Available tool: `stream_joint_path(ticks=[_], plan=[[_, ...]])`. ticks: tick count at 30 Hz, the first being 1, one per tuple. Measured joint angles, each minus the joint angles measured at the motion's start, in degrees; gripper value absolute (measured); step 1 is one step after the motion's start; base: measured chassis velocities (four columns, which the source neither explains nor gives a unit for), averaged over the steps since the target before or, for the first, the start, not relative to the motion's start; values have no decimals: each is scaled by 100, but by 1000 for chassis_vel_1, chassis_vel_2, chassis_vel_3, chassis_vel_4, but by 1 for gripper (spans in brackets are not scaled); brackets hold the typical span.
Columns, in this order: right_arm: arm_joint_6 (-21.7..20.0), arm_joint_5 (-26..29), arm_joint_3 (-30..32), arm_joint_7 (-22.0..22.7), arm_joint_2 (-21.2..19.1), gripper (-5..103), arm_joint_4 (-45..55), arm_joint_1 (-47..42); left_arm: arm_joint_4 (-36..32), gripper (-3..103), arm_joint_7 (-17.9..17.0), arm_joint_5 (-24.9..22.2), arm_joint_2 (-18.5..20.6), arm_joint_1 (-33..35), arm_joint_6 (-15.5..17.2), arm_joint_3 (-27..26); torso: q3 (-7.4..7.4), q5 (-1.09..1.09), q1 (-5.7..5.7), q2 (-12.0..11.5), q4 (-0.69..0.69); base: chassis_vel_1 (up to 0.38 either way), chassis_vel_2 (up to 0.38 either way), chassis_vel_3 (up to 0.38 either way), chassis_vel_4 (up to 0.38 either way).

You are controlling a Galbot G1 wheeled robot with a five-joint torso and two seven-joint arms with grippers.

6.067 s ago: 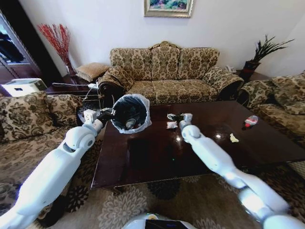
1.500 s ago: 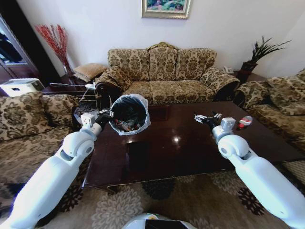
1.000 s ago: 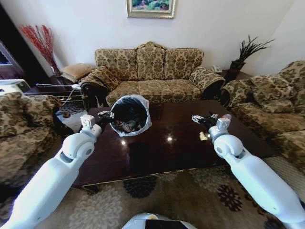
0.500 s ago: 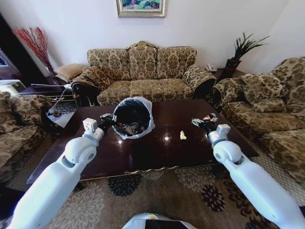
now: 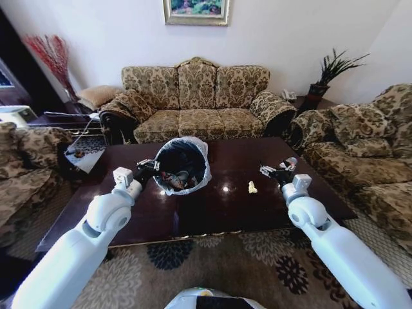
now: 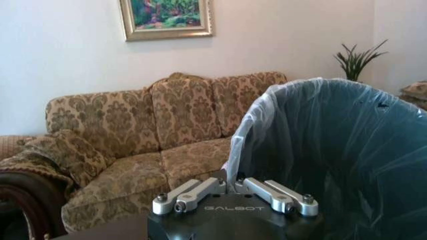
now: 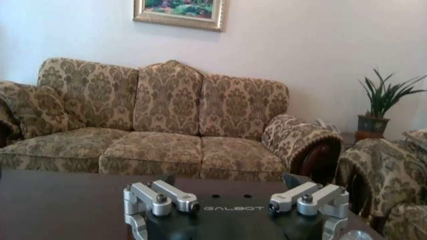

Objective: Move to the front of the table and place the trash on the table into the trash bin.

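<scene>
scrap (image 5: 252, 187) of pale paper is seen on the worktop (image 5: 212, 206), just left of the spread right claw (image 5: 275, 171), the nearer one; the left claw (image 5: 147, 168) is clamped on the bin (image 5: 182, 165) rim.

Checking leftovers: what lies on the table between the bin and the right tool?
In the head view, one pale scrap on the table, between trash bin and right tool.

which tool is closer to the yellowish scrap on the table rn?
Right. The right tool hovers open just beside the scrap, toward the robot's right. The left tool is across the table, shut on the trash bin rim.
</scene>
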Motion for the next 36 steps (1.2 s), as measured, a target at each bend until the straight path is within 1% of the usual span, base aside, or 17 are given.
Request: stream_joint_path(ticks=[6, 8, 9, 10, 12, 13, 14, 16, 20, 25, 27, 30, 32, 33, 34, 35, 36], plan=[[-1, -23, -93, -35, 1, 100, 110, -115, -52, 2, -2, 0, -17, 108, 0, -113, 1, -1, 3, -1, 5, -220, 249, 238, -247], [-40, 2, -180, 20, 55, 100, 253, -458, -70, 2, -6, 5, -42, 176, 0, -161, 4, -1, 9, -2, 6, -164, 238, 185, -175], [-40, 2, -180, 20, 55, 100, 253, -458, -70, 2, -6, 5, -42, 176, 0, -161, 4, -1, 9, -2, 6, -151, 188, 185, -120], [-62, 16, -208, 89, 130, 100, 262, -623, -70, 2, -8, 11, -50, 194, 0, -172, 5, -4, 11, -3, 0, -151, 125, 104, -120], [-107, -7, -215, 169, 368, 100, 206, -1026, -70, 2, -6, 16, -58, 211, 0, -183, 5, -1, 10, -3, 1, -80, 85, 18, -13], [-107, -7, -215, 169, 368, 100, 206, -1026, -70, 2, -6, 16, -58, 211, 0, -183, 5, -1, 10, -3, 1, -55, 45, 18, -13], [-218, -13, -216, 283, 531, 100, 110, -1243, -71, 2, -3, 18, -52, 213, 0, -188, 4, 1, 7, -3, -5, -55, -11, -12, -12], [-301, 0, -208, 456, 694, 100, -42, -1361, -71, 2, 8, 15, -43, 208, 0, -187, -2, 0, -4, -1, -1, 0, 0, 0, 0], [-332, 23, -135, 470, 768, 100, -154, -1420, -71, 2, 8, 14, -39, 199, -3, -178, -4, -1, -7, 2, 4, 30, -46, -40, 47], [-289, -10, -85, 157, 974, 100, -521, -1349, -49, 2, 14, 19, -67, 174, -9, -83, 1, -2, 1, 0, 1, 10, -10, -10, 14], [-259, -43, -107, 89, 1012, 100, -631, -1295, -46, 2, 17, 19, -67, 160, -14, -71, 2, -1, 4, -1, 1, 0, 0, 0, 0], [-147, -121, -201, -171, 1105, 100, -951, -1133, -45, 2, 19, -9, -52, 92, -17, -37, 3, -1, 5, -1, 3, 0, 0, 0, 0], [-130, -119, -222, -233, 1148, 100, -1041, -1083, -43, 2, 29, -37, -33, 30, -18, -3, 2, -1, 3, -1, 4, 0, 0, 0, 0], [-126, -112, -269, -268, 1196, 100, -1116, -1024, -42, 2, 37, -62, -10, -5, -18, 5, 1, -1, 1, 0, 0, 0, 0, 0, 0], [-126, -112, -269, -268, 1196, 100, -1116, -1024, -42, 2, 37, -62, -10, -5, -18, 5, 1, -1, 1, 0, 0, 0, 0, 0, 0], [-126, -110, -315, -269, 1225, 103, -1147, -978, -41, 2, 39, -71, 5, -13, -19, 4, 0, -1, 0, 0, 0, 0, 0, 0, 0], [-142, -105, -381, -240, 1253, 100, -1167, -922, -36, 2, 44, -82, 21, -15, -19, -2, 1, -1, 0, 0, 0, 0, 0, 0, 0]])
